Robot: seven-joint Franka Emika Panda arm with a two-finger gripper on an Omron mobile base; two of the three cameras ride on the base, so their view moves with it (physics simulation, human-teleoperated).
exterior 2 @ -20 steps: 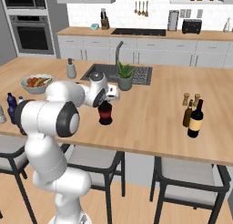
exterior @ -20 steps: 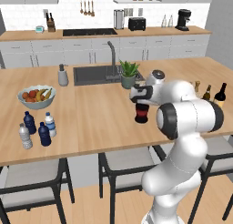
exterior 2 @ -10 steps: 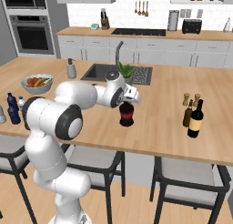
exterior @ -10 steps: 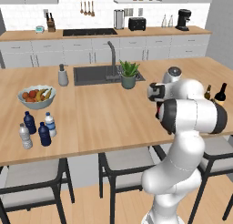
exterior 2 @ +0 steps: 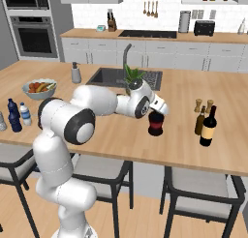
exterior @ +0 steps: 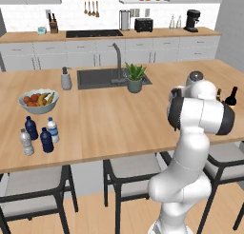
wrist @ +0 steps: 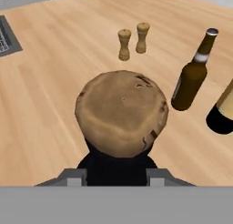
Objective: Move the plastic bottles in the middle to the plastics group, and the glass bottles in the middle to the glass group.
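Currently gripper (exterior 2: 158,111) is clamped on the squat black bottle (exterior 2: 155,124), held upright over the counter (exterior 2: 111,135), left of the amber bottle (exterior 2: 200,121) and wine bottle (exterior 2: 209,126). Open wood between them. Pepper mills (wrist: 133,40) sit further back. Front counter edge is near.

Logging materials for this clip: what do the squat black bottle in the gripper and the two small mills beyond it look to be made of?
The squat black bottle, held by the gripper, looks like dark glossy glass; its broad brown mottled top resembles cork. The two small mills look like pale turned wood, matte. All rendered, so only by appearance.
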